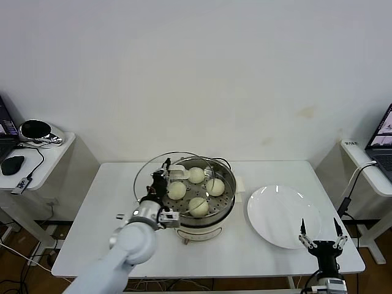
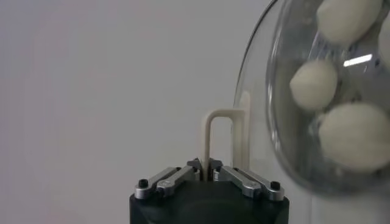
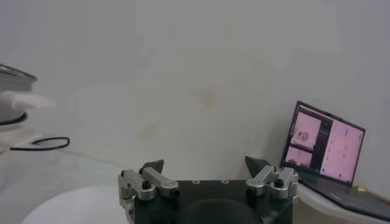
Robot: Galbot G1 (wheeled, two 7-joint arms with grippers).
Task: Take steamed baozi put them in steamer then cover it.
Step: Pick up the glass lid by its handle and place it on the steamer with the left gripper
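All four steamed baozi [image 1: 196, 190] sit in the steamer [image 1: 222, 211] at table centre; left gripper [image 1: 164, 179], clamped on the glass cover [image 1: 144, 174] handle, holds it tilted over the left rim, not seated; right gripper [image 1: 320, 234] idles open near the white plate [image 1: 275, 214].

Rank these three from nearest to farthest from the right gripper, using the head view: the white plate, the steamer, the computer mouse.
From the right gripper, parked at the table's near right corner:
1. White plate: just beside it, on the table's right side.
2. Steamer: mid-table, holding the steamed baozi.
3. Computer mouse: on the side desk at far left.
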